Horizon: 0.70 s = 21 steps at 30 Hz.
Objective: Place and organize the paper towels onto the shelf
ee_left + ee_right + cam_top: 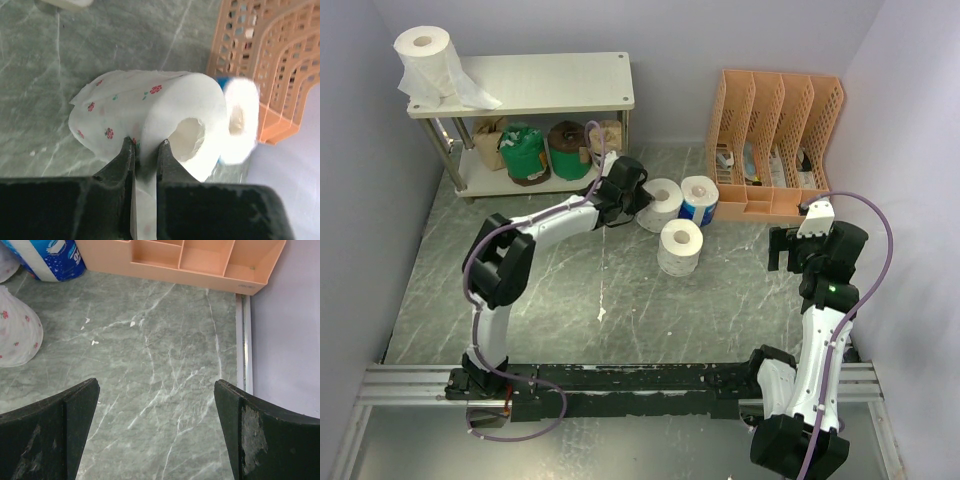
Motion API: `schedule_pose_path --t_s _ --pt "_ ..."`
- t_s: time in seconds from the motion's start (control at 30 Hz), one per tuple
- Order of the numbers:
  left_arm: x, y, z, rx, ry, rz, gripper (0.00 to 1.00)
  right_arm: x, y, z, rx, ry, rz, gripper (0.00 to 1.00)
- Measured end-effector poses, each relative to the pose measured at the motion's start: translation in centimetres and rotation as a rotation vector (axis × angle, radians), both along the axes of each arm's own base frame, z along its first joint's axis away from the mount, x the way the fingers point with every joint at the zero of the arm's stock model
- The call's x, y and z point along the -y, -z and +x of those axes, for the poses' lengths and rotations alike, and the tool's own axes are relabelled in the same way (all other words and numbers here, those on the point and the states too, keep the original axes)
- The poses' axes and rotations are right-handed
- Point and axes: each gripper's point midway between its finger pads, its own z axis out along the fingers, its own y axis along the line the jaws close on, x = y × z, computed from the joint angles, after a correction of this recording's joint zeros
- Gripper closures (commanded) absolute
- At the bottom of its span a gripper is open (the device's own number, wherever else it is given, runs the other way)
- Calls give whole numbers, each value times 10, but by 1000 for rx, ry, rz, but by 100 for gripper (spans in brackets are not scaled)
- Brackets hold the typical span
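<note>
1. The shelf [520, 85] stands far left. Its top board hides part of the lower-tier items [535, 150], and a white roll [425, 55] sits on top.
2. The orange organizer [780, 140] is cut off in both wrist views.
3. The flowered roll [150, 110] lies on the table [165, 355] between the shelf and the organizer. Its print shows only in the wrist views.
4. The left gripper [145, 147] has its jaws narrow, pinching that roll's edge.
5. The right gripper [157, 390] has its jaws wide and holds nothing.
</note>
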Motion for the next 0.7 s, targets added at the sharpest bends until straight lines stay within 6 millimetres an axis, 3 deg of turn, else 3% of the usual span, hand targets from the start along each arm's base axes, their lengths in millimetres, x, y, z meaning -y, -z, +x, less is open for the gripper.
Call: schedule_pose_path --t_s 0.07,0.13,0.2,0.3,0.43,0.53,0.7 --pt "-2 -13 -13 7 33 23 93 0 0 0 0 0 0 0" --pt "-6 -39 -28 31 68 30 93 0 0 0 1 -1 0 0" --pt "-14 -82 -42 85 86 17 93 -1 0 0 2 -4 1 0" --pt "-34 -165 -64 214 92 -51 93 -1 0 0 2 -7 3 0" --pt "-76 -252 -82 360 39 -117 93 -2 -1 0 4 -10 4 0" --pt "-105 -283 -79 407 -25 -105 93 -2 -2 0 8 -10 3 0" --pt "-149 -310 -66 414 -151 -34 93 -3 -4 -1 17 -10 -1 0"
